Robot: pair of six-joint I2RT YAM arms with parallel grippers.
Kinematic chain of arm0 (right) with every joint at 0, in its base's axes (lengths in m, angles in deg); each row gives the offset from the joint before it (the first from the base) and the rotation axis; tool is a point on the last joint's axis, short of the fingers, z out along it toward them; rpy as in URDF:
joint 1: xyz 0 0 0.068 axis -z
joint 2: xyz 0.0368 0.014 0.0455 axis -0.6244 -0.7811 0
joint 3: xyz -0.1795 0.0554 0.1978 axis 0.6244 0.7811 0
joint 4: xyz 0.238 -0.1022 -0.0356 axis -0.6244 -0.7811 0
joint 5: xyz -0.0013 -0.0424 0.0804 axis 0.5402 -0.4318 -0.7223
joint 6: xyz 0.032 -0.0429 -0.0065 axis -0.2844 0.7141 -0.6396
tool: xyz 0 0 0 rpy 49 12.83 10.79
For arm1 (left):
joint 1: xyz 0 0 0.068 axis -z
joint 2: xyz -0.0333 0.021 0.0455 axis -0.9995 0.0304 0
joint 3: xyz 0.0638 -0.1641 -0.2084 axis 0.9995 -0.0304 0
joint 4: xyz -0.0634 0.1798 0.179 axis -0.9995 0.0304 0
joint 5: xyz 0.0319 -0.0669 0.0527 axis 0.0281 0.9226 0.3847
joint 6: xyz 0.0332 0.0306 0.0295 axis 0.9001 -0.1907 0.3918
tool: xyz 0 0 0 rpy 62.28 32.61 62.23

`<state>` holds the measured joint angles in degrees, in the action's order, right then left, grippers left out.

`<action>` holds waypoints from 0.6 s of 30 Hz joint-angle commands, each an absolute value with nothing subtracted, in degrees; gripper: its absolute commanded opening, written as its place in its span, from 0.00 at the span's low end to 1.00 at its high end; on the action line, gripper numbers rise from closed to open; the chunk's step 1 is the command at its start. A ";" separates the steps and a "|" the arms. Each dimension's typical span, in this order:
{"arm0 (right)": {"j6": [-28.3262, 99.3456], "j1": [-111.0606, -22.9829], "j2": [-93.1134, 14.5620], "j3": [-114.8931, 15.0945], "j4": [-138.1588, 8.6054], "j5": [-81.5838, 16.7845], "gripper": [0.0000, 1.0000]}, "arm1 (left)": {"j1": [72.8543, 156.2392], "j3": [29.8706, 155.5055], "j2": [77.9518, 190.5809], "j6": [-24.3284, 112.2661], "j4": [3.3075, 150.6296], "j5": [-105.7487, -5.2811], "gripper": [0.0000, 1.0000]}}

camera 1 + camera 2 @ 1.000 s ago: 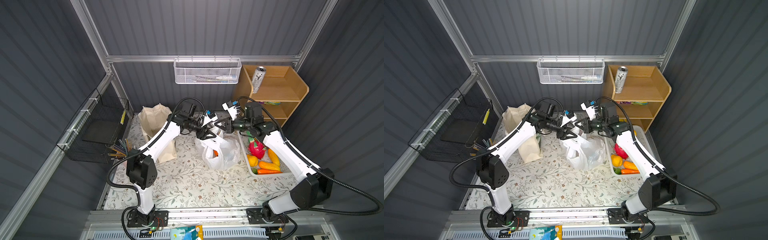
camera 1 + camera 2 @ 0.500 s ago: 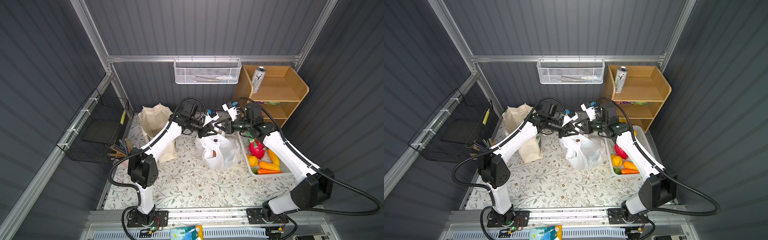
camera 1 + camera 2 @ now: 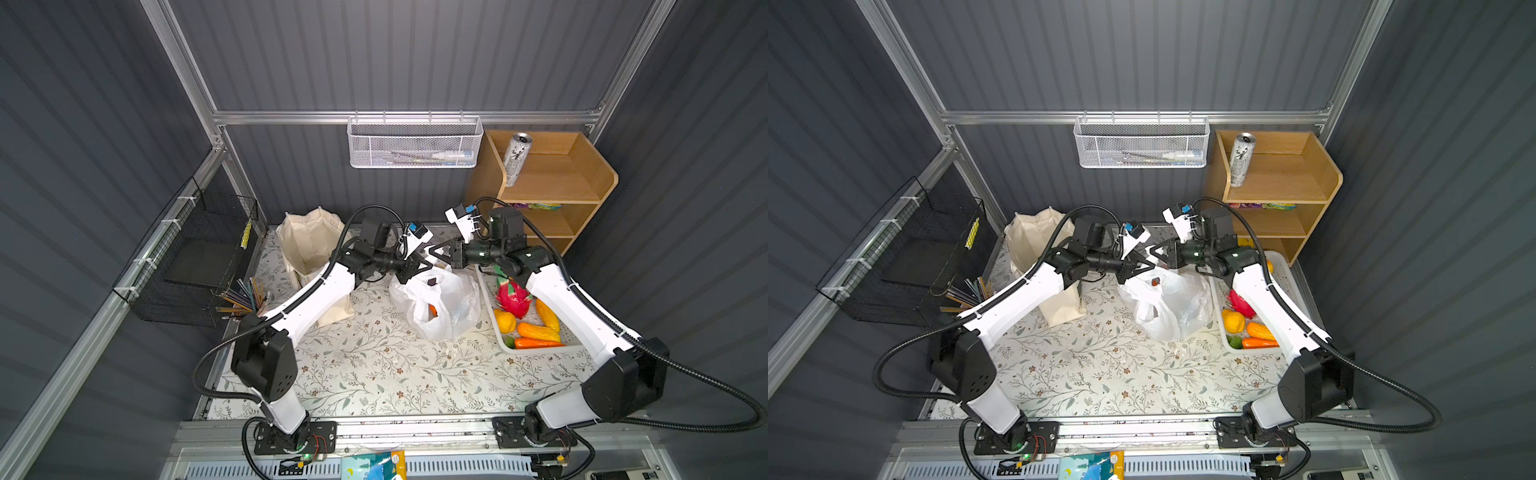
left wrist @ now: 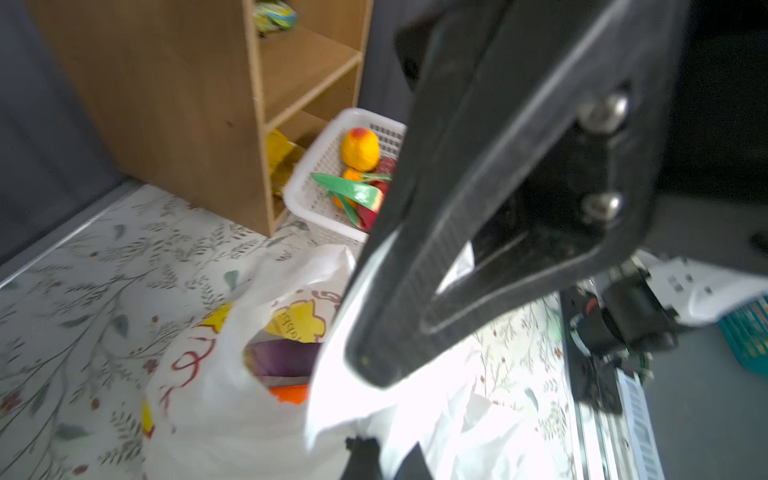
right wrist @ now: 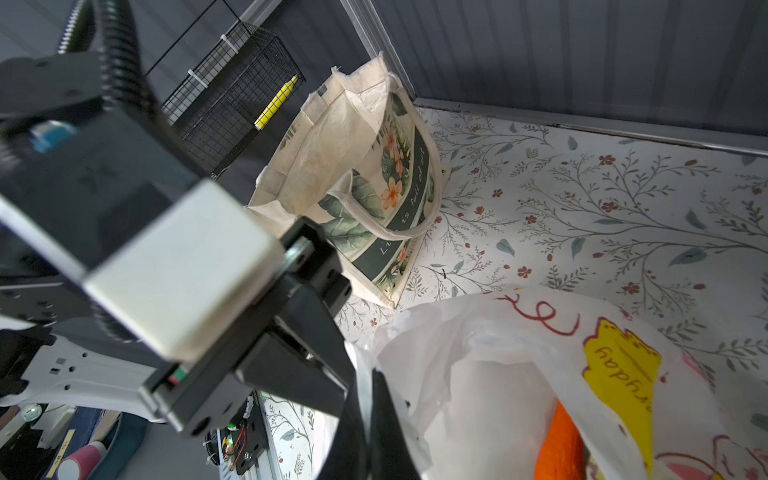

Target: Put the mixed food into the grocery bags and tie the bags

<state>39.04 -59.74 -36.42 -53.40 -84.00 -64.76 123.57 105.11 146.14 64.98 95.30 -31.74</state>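
Left gripper (image 3: 420, 267) and right gripper (image 3: 436, 254) each clamp the plastic bag (image 3: 451, 309). Only the left wrist view shows the eggplant (image 4: 286, 356) beneath them, with the right gripper partly blocking it.

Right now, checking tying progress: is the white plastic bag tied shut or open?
Open: the plastic bag gapes, with eggplant and an orange piece visible inside; no knot.

The plastic bag (image 3: 440, 307) is white with yellow and red-pink cartoon prints, showing an orange piece (image 5: 557, 449) and what looks like a purple piece (image 4: 282, 357) inside, while the tote (image 5: 353, 166) is cream with green leaves, peach flowers and a dark green band, on a pale cloth (image 3: 374, 374) of leafy sprigs.
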 commanded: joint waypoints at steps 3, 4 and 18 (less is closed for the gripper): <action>36.39 -60.12 -36.24 -56.33 -82.59 -65.90 0.00 | 128.52 98.29 139.56 45.16 82.49 -56.40 0.00; 36.19 -60.25 -36.51 -56.85 -82.83 -65.48 0.00 | 129.92 97.40 139.29 42.97 82.11 -60.61 0.00; 32.23 -64.19 -23.42 -41.61 -76.73 -49.79 0.00 | 132.29 94.07 143.42 37.84 81.06 -75.69 0.00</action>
